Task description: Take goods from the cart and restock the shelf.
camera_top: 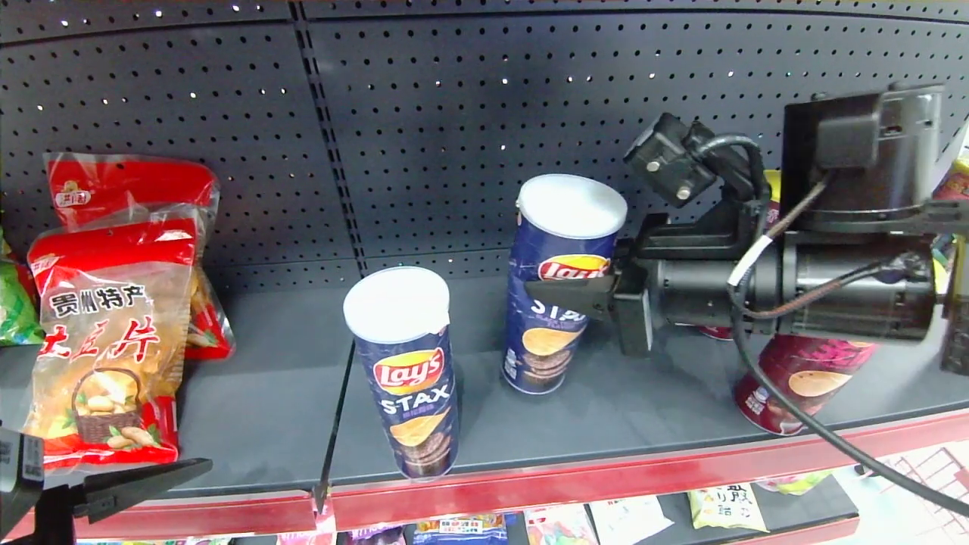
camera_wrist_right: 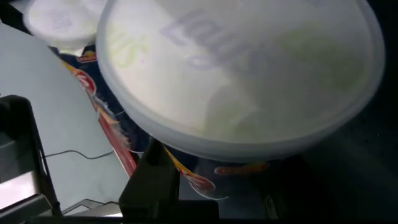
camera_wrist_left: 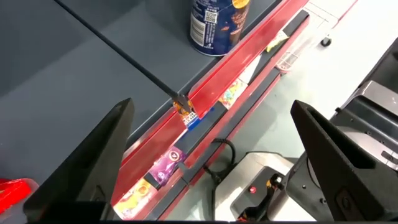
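On the dark shelf (camera_top: 265, 401), a green bag (camera_top: 11, 303) is peeking in at the far left. Beside it two red snack bags (camera_top: 106, 333) are standing upright, the front one carrying large white and red characters above a pictured basket. Lower down, out in front of the shelf's red rail (camera_top: 606, 473), the left gripper (camera_wrist_left: 211, 112) is hanging with its fingers spread wide and nothing between them. Just right of a thin wire divider (camera_top: 337, 409), the front blue can (camera_top: 412, 371) is standing upright near the rail — white lid, red-and-yellow oval logo, white lettering, pictured crisps. Farther back, the rear blue can (camera_top: 571, 204), bearing the same label, is tilting, and the right gripper (camera_top: 564, 291) is clamping it around the middle. At the right a maroon can (camera_top: 802, 386) is sitting partly behind the arm.
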Motion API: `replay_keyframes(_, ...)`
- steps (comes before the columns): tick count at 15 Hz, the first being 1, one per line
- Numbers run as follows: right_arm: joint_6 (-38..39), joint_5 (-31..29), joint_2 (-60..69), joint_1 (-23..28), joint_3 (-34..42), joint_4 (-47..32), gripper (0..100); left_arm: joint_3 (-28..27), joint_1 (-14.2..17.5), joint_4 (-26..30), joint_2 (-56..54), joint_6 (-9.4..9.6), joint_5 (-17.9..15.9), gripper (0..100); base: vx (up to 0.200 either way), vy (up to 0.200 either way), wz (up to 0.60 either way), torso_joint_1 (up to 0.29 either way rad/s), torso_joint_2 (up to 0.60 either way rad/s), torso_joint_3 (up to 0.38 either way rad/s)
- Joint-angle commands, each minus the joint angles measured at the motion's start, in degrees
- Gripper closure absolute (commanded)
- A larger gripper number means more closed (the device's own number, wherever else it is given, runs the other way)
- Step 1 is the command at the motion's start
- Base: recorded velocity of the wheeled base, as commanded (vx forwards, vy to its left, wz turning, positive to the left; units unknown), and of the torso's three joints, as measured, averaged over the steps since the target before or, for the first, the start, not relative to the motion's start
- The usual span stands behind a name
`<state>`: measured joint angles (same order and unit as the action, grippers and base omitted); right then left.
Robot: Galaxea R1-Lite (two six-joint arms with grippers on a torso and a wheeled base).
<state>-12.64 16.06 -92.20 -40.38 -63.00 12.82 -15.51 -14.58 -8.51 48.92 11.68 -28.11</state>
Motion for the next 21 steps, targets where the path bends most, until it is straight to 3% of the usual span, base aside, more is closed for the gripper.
replay_keyframes(1, -0.01, 0.64, -5.45, 0.3, -3.8, 0.01, 100, -0.05, -0.01, -0.02, 0.12, 0.01, -0.01, 0, 0.0, 0.0, 0.0, 0.0, 0.0, 0.0)
replay_keyframes(5, -0.19, 2.49, -13.1, 1.26, -11.79, 0.1, 100, -0.05, -0.01, 0.34, -0.23, 0.01, 0.34, 0, 0.0, 0.0, 0.0, 0.0, 0.0, 0.0)
replay_keyframes(12, -0.45, 4.07, -21.88, 1.0, -19.18, 3.96, 100, -0.05, -0.01, 0.6, -0.14, 0.01, 0.43, 0, 0.0, 0.0, 0.0, 0.0, 0.0, 0.0)
replay_keyframes(20, -0.37, 4.07, -23.03, 0.65, -19.53, 3.96, 100, -0.05, -0.01, 0.69, 0.12, 0.01, 0.43, 0, 0.0, 0.0, 0.0, 0.0, 0.0, 0.0)
replay_keyframes(21, -0.45, 4.07, -23.03, 0.65, -19.44, 4.05, 0, -0.05, -0.01, 0.69, 0.12, 0.01, 0.34, 0, 0.0, 0.0, 0.0, 0.0, 0.0, 0.0)
